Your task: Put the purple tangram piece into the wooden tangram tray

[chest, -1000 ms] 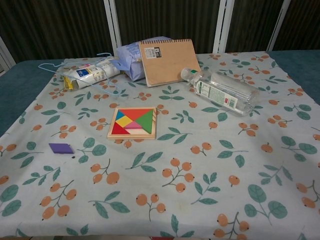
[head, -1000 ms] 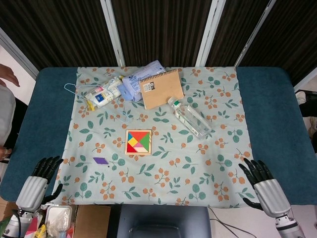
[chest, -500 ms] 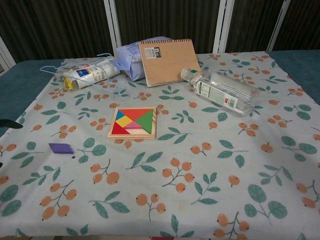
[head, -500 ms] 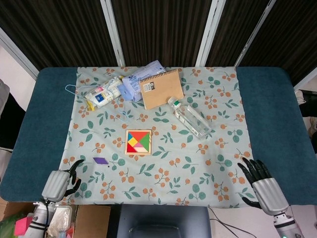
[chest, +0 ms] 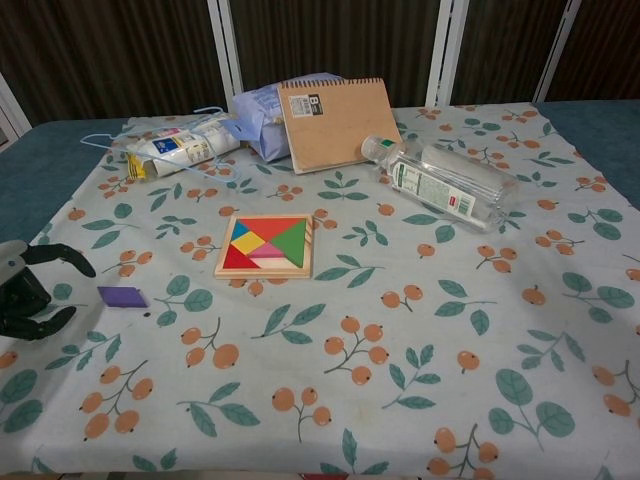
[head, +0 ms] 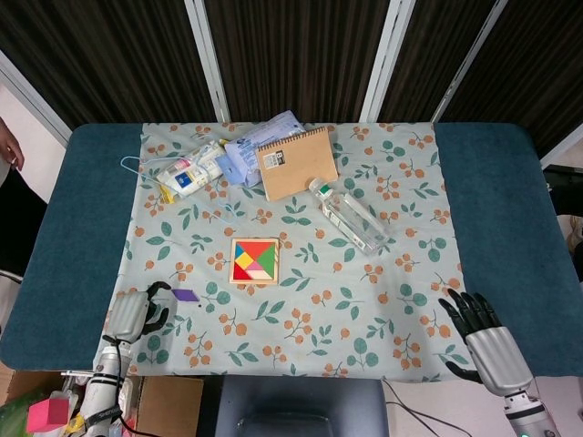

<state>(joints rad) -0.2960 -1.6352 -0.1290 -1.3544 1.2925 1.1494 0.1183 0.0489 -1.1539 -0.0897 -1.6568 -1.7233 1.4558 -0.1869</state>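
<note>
Purple piece (chest: 122, 296) lies flat on the floral cloth (chest: 400, 330), down-left of the wooden tray (chest: 265, 246) and well apart from it. The tray holds red, yellow, blue, green and pink pieces. Left hand (chest: 28, 290) is just beside the purple piece on its left, fingers (chest: 62, 257) curled but spread, holding nothing; not touching the piece as far as either view shows. In the head view the left hand (head: 138, 312) sits at the cloth's lower left edge. Right hand (head: 483, 333) is at the lower right corner of the table, over the blue cover (head: 510, 200), fingers apart, empty, well away from everything. At the far side of the cloth: notebook (chest: 335, 122), plastic bottle (chest: 445, 181) on its side, tube (chest: 180, 146), blue packet (chest: 262, 110).
</note>
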